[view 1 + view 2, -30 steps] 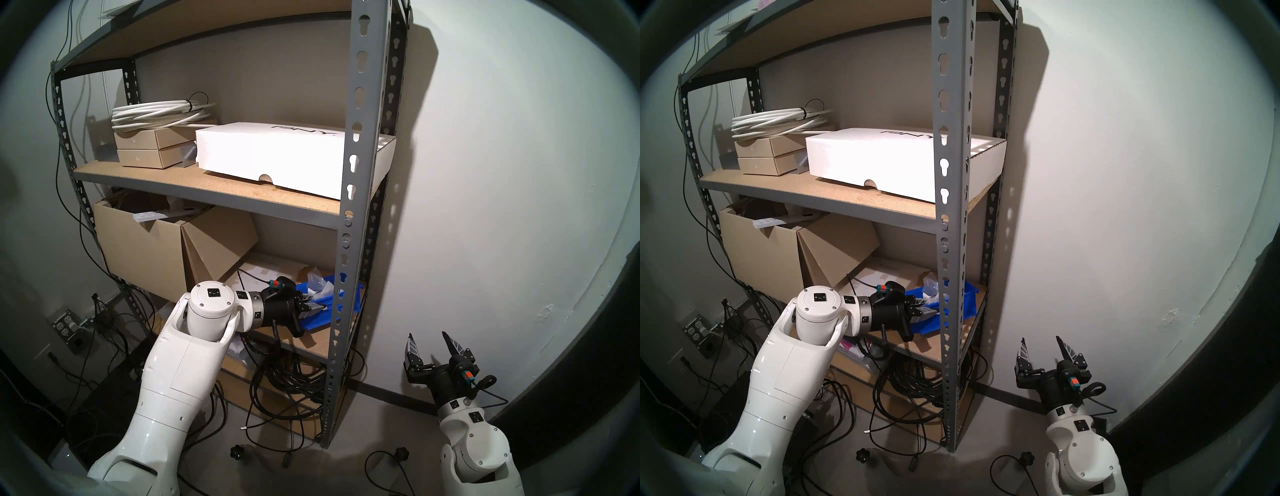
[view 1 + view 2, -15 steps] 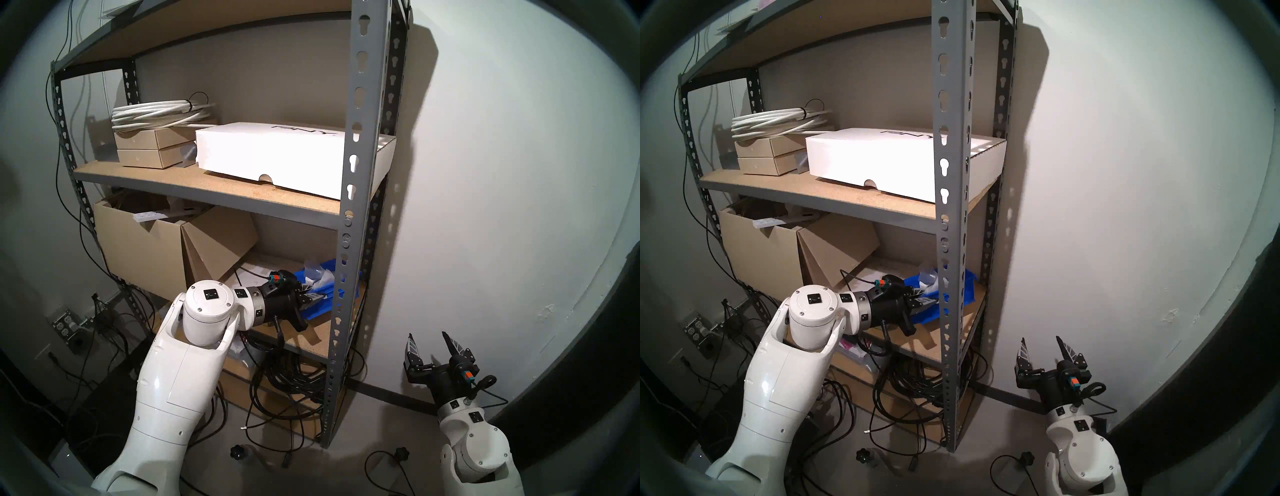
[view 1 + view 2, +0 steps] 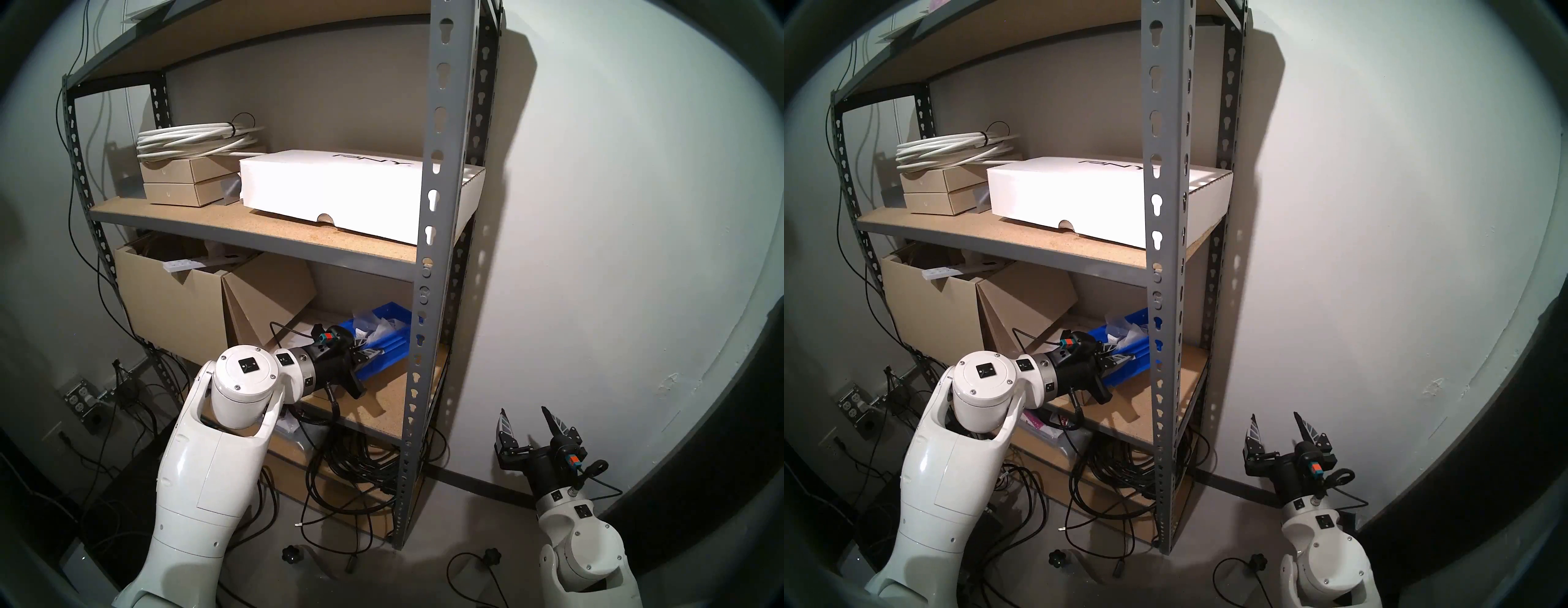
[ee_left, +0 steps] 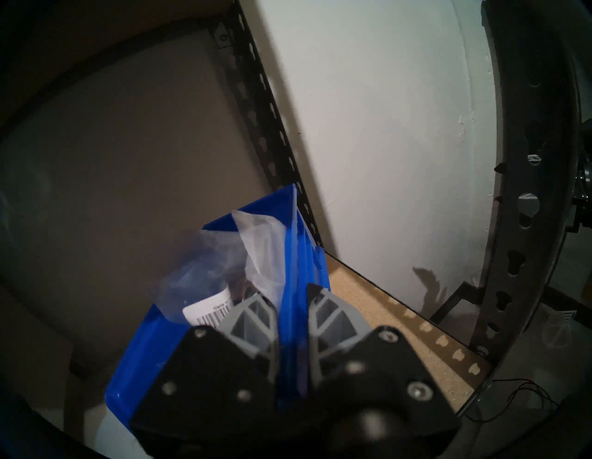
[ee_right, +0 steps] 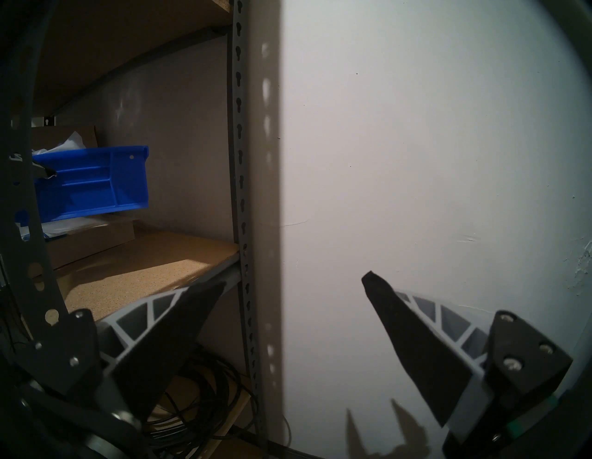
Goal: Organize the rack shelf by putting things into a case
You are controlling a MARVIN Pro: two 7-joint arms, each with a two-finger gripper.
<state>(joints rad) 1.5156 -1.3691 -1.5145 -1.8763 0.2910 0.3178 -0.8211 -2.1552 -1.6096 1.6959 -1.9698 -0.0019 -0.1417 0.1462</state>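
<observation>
"PNY" on white box (image 3: 331, 187) lid.

White flat box (image 3: 339, 193) lying on a board beside two stacked tan boxes (image 3: 184, 180), white cable coil (image 3: 195, 140) resting on top. Open cardboard box (image 3: 186, 293) sitting one level below. Black cable coils (image 3: 356, 463) lying lower still. Wall outlet (image 3: 80, 397) showing at left.

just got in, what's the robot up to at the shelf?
The left gripper is shut on the side wall of the blue bin, holding it tilted up off the lower shelf board of the rack. Clear plastic bags, one with a barcode label, are already inside the bin. The right gripper hangs open beside the rack, holding nothing.
</observation>
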